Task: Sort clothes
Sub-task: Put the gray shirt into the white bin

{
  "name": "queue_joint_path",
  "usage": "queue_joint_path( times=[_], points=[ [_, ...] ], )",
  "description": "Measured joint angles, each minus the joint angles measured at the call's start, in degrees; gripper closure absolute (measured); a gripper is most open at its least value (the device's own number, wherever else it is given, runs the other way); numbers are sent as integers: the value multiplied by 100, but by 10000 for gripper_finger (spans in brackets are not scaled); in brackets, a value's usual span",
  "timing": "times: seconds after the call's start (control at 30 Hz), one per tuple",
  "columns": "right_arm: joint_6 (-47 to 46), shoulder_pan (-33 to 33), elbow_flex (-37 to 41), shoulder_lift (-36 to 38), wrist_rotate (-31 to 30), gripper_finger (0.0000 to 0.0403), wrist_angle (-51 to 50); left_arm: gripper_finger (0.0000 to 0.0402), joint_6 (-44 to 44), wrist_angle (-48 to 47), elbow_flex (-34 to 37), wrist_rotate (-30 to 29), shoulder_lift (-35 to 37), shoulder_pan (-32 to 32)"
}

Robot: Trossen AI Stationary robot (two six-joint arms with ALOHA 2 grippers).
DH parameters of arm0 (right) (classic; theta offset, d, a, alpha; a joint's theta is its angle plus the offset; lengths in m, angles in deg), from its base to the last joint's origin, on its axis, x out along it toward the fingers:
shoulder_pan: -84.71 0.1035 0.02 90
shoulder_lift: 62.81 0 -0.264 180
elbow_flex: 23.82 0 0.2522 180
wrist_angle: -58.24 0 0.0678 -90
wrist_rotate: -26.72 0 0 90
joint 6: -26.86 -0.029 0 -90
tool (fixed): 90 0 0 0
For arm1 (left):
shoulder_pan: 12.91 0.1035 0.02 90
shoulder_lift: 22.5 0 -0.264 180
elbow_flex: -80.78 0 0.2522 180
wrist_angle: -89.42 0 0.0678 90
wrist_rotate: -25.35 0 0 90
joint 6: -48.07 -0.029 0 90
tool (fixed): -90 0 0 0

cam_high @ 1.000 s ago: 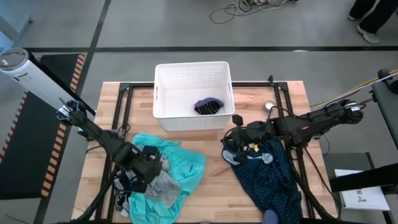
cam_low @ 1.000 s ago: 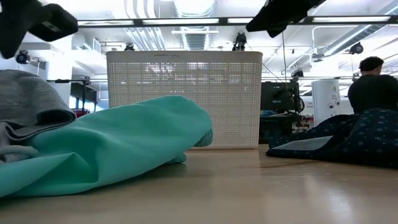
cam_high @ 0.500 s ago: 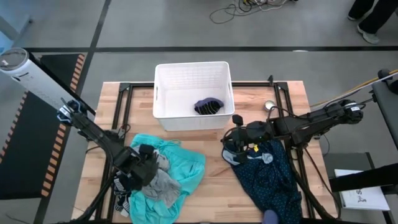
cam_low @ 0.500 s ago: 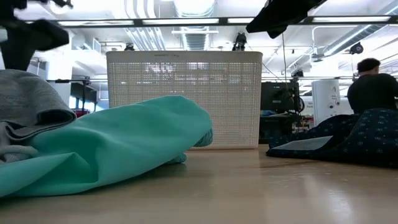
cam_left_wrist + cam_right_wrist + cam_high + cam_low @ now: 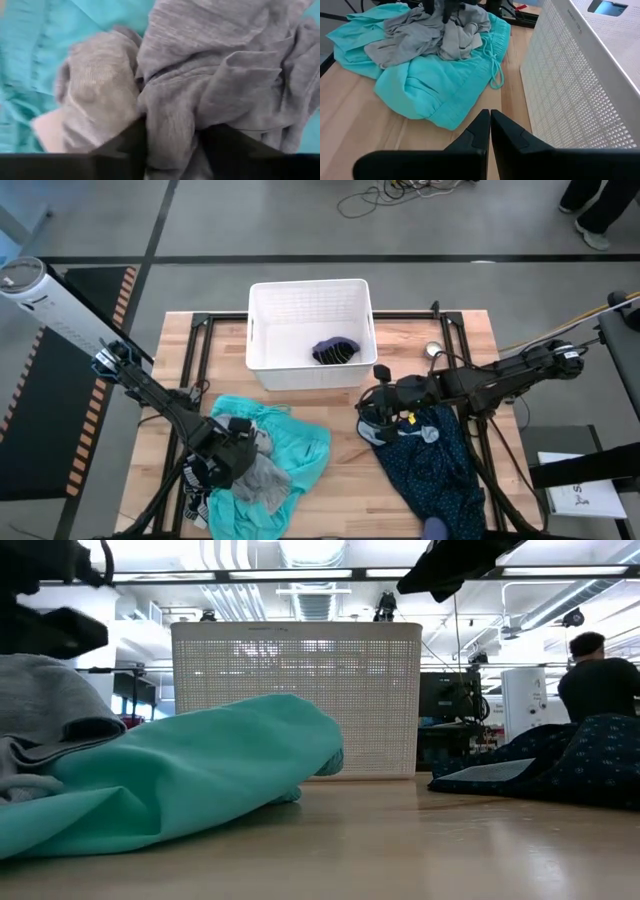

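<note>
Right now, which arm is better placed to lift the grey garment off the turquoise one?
The left. Its tool is already down on the grey garment, with a fold of it between the fingers. The right tool is shut and sits over by the white bin, away from the pile.

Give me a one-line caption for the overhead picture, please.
Left gripper down on a grey garment atop the turquoise garment; right gripper by the dotted garment.

Grey concrete floor (image 5: 300, 220), cables (image 5: 400, 192) on it; ceiling strip lights (image 5: 300, 575); person (image 5: 598, 680) standing behind wooden surface (image 5: 400, 850).
</note>
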Motion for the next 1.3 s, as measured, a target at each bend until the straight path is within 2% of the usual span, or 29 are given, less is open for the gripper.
queue_joint_path(
  times=[0.13,0.17,0.33,0.43,0.6,0.77,1.03,1.3],
  points=[
    [1,0,0,0,0,403,-2,374,232,267,222,362,0,2],
    [2,0,0,0,-1,403,-2,385,317,350,243,465,0,2],
    [4,0,0,0,-2,403,0,395,516,364,-89,651,49,-7],
    [6,0,0,0,-2,403,2,396,554,73,-609,396,144,-7],
    [23,0,0,-2,-2,403,2,399,542,-547,-1628,-424,360,-7],
    [24,0,0,-2,-4,403,1,400,400,-894,-2454,-1554,580,-7],
    [49,0,0,-2,-4,403,2,400,26,-1037,-3261,-3070,752,0],
    [48,0,0,-2,-4,403,7,401,-978,-1012,-4012,-4660,766,153]
  ],
)
